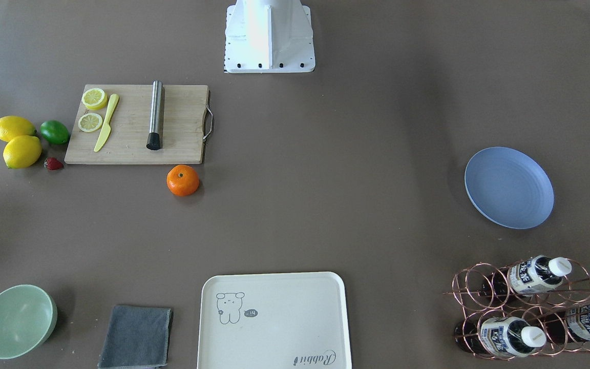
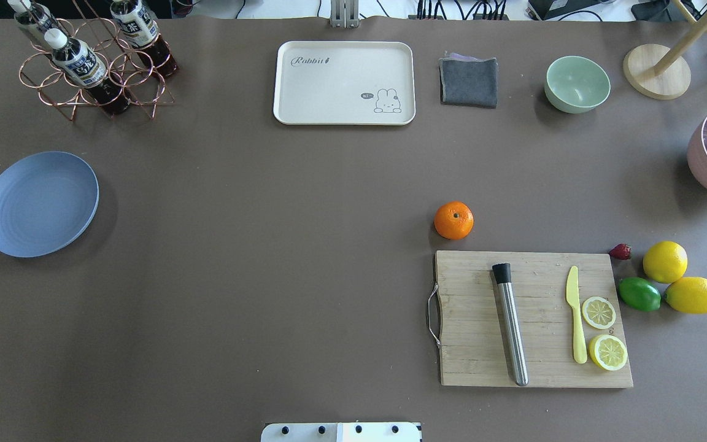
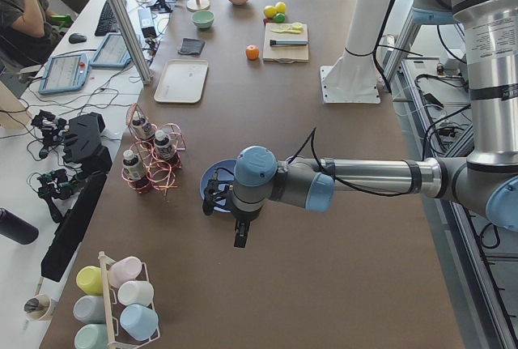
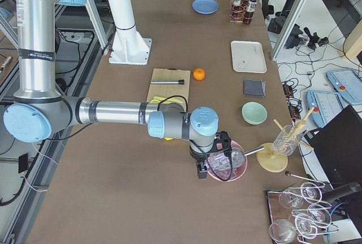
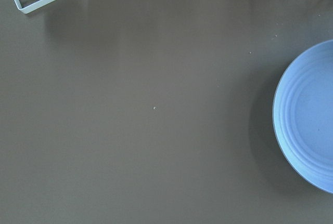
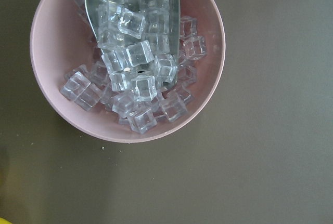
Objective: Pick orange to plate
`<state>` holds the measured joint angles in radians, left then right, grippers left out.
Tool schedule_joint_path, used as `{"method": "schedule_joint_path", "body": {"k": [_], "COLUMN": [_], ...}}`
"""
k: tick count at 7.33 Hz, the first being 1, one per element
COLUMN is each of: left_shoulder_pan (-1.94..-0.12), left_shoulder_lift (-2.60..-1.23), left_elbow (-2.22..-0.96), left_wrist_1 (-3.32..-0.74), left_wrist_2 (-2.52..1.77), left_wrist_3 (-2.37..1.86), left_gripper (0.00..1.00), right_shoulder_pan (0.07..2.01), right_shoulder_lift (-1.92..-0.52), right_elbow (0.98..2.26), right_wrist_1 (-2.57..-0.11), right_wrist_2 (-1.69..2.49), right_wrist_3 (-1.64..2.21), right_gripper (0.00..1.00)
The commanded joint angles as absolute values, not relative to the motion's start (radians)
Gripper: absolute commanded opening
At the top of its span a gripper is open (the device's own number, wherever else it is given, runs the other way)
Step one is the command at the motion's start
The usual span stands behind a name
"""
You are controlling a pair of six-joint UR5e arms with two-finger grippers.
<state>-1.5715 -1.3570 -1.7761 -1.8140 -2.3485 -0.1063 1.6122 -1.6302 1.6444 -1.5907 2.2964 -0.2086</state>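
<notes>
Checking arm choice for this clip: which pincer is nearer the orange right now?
Right. The right pincer hangs over the pink ice bowl, on the orange's end of the table; the left pincer is beside the plate, at the far end.

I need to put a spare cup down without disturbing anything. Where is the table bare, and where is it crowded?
Bare: the wide middle stretch between the plate and the orange, below the tray. Crowded: around the cutting board with the lemons and lime, and by the bottle rack.
</notes>
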Motion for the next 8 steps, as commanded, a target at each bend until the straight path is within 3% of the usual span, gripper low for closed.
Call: {"method": "schedule_joint_path", "body": {"k": [1,8], "left_shoulder_pan": [-1.568,-1.554], "left_shoulder_lift": [-1.348,-1.367], "left_elbow": [-1.773,-1.776], "left_wrist_1": [-1.813,-1.813], "left_wrist_2": [-2.349,-2.359], "left_wrist_3": [-0.117,-0.126], "left_gripper": [0.98,0.97], "right_shoulder_pan": [1.612,1.609], "right_shoulder_lift": [-1.631,-1.629], "right_elbow": [1.644,1.660], "right_wrist_1": [-1.591,-1.591], "right_wrist_2": [2.296,2.298], "right_wrist_3": [-0.209,-0.209], "right_gripper": [1.00,1.00]}}
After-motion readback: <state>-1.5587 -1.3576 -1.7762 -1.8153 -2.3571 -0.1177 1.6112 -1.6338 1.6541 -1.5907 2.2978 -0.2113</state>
